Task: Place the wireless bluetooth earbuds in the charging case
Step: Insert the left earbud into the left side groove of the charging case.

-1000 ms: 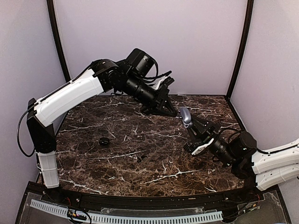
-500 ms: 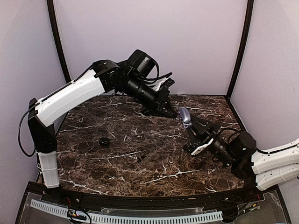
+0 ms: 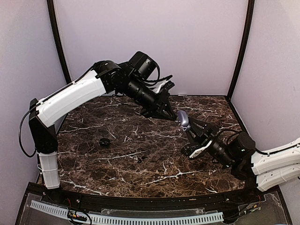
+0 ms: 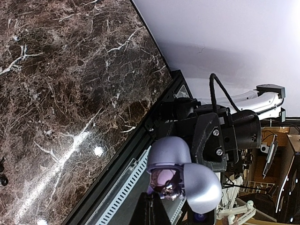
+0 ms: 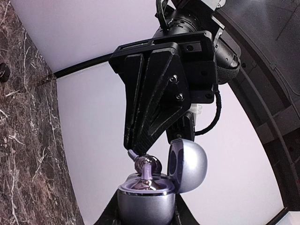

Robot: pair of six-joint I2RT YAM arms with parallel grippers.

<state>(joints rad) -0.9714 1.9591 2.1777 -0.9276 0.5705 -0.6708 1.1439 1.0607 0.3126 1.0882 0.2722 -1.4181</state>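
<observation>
Right gripper [image 3: 188, 128], clamped on the open charging case [image 5: 146, 204], is holding it in place. Left gripper [image 3: 174, 115], pinching a pale purple earbud [image 5: 144, 165], is now meeting the case's socket, so insertion looks close.

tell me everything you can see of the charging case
The charging case is a small rounded pebble in glossy pale lavender, plastic by its look. Its hinged lid stands open, tipped back to one side, and the top of the base shows a shiny rim. It is held off the marble table, clamped at the base between the right arm's fingers. A pale purple earbud, pinched in the left arm's fingers, sits at its opening, touching or nearly touching the seat.
</observation>
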